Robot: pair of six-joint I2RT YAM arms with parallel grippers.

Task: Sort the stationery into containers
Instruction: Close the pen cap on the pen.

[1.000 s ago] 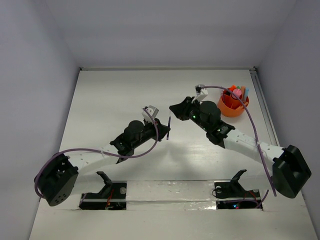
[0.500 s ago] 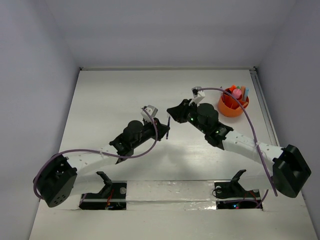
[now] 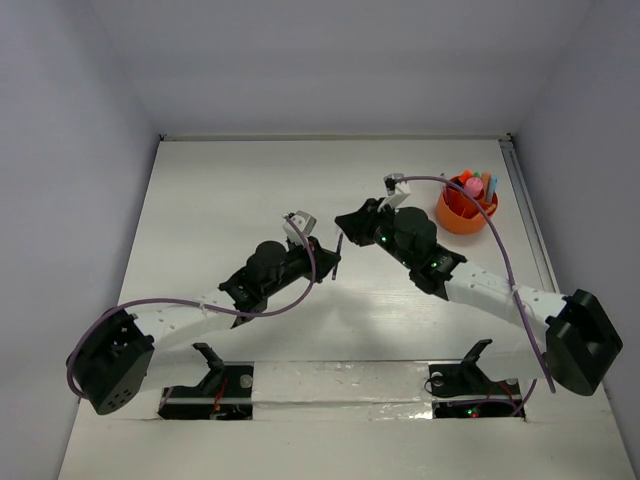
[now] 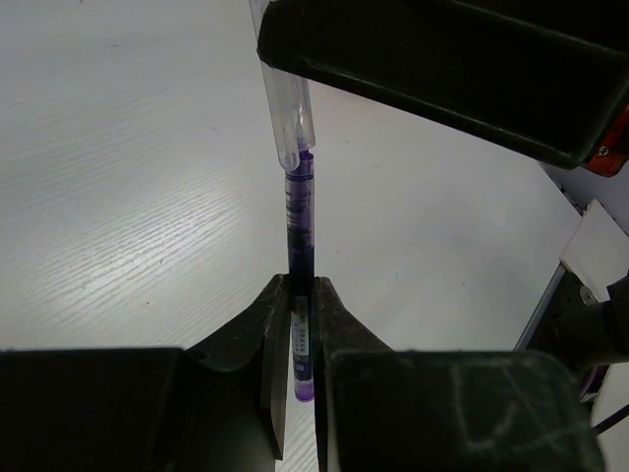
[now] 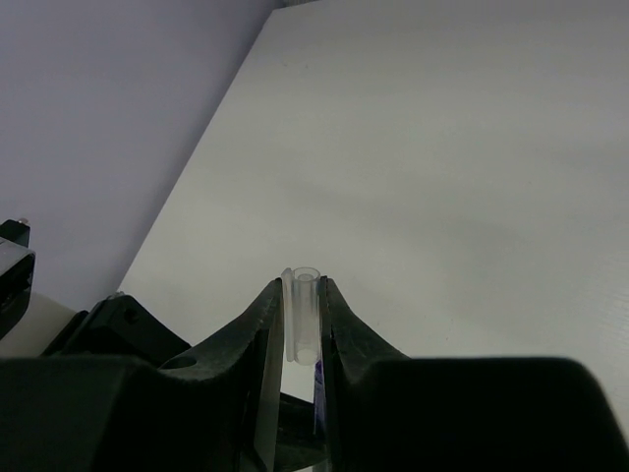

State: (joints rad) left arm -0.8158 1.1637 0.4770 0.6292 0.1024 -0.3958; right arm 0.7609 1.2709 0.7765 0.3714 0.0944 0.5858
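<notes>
My left hand [image 4: 300, 295] clamps a purple pen [image 4: 301, 202] over the mid worktop [image 3: 220, 190]. My right hand [image 5: 301, 291] clamps its clear cap [image 5: 307, 320]. Several pieces already stand in the orange holder [image 3: 462, 216], far right; this pen is left.

The left gripper [image 4: 300, 292] clamps a thin purple pen [image 4: 301, 211] (clear cap [image 4: 286, 113] at its far end) above the white table [image 4: 118, 167].

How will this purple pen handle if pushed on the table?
Probably stiff: the purple pen runs straight between left gripper and right gripper. Its slim round barrel would likely roll. The clear cap looks smooth, perhaps slippery.
</notes>
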